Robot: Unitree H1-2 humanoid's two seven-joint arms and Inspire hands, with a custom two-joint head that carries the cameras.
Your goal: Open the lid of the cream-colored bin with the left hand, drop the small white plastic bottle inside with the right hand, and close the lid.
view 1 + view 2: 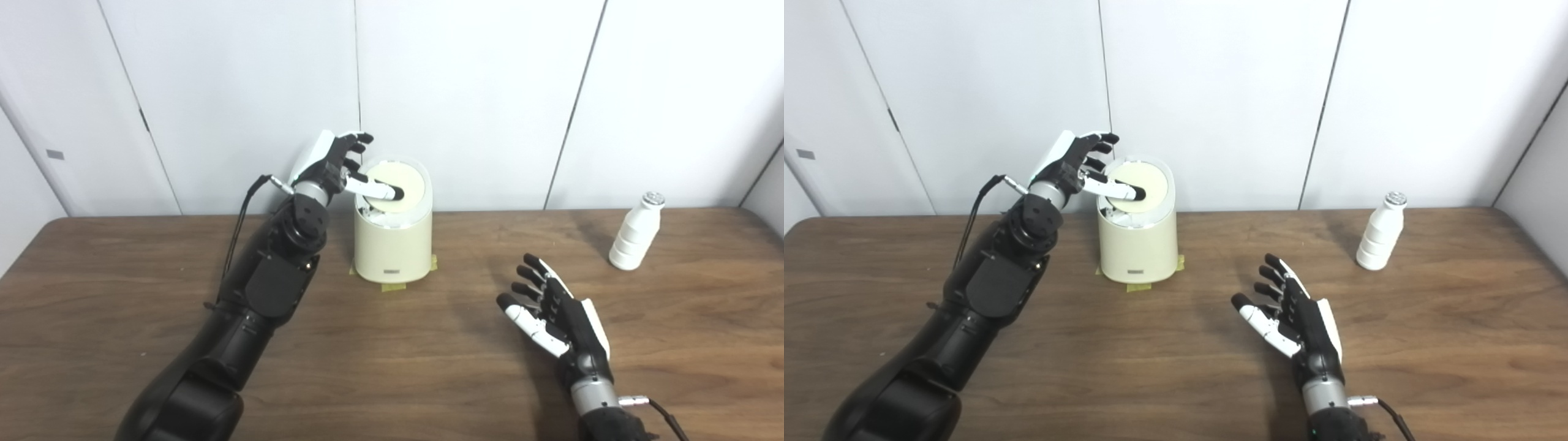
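Reaching over from the left, the left hand (pixel 335 165) sits at the top of the bin (pixel 393 245), with one of its fingers (pixel 376 188) laid across the lid (pixel 401 187) and the others spread above the far left rim. It holds nothing; the fingers are apart, and the contact looks like a press or a feel for the lid's edge rather than a grip. The lid appears tilted toward the camera, though whether it has begun to lift is hard to tell. Yellow tape (pixel 392 285) under the bin's base probably keeps it from sliding when pushed. The left arm is bent upward, the wrist above the bin's height.

Waiting near the right front, the right hand (pixel 554 312) hovers low over the table (pixel 122 294), palm turned left, fingers apart and empty. The bottle (pixel 637 236) stands upright far right, well apart from that hand and from the bin, within its likely reach.
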